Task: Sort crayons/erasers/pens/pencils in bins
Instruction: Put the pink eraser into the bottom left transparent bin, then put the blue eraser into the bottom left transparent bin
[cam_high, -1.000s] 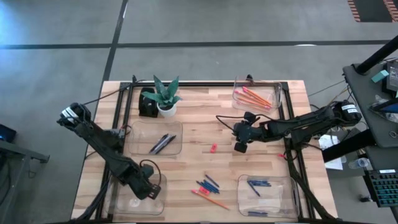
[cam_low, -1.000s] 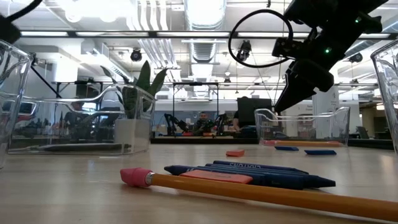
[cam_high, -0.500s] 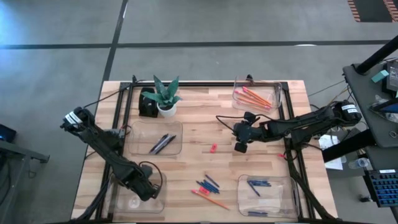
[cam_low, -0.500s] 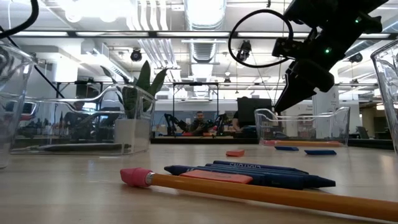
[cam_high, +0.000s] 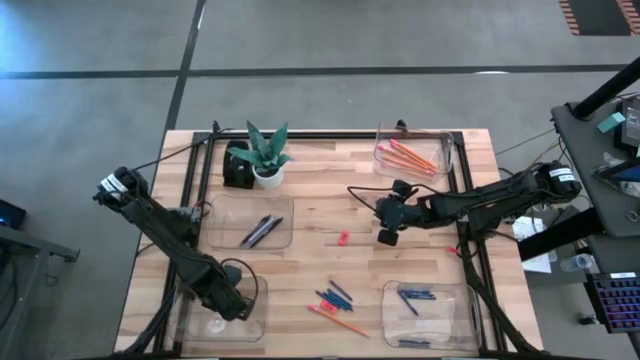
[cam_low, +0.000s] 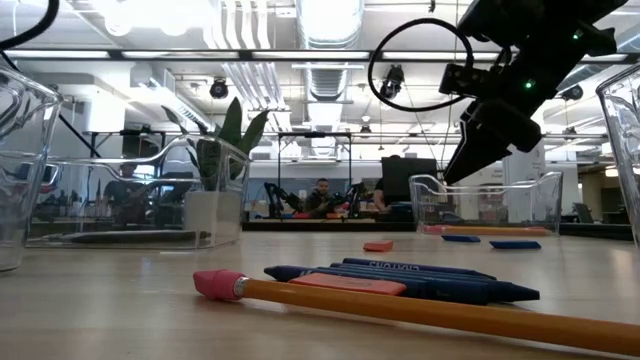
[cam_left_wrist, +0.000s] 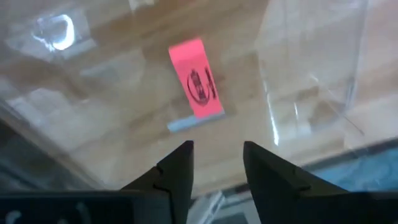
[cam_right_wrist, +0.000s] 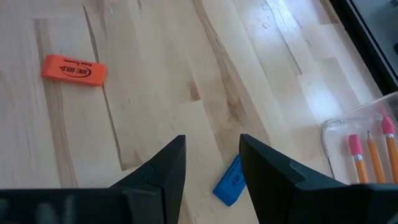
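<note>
Left claw (cam_left_wrist: 216, 158) is hanging over the near-left bin (cam_high: 256, 322) with its fingers apart and nothing in them; a pink eraser (cam_left_wrist: 196, 86) lies on the bin floor just ahead of the tips. Right claw (cam_right_wrist: 211, 163) is spread too, hovering above the worktop (cam_right_wrist: 161, 74) with a blue eraser (cam_right_wrist: 229, 182) right under it and an orange eraser (cam_right_wrist: 73, 69) farther off.
</note>
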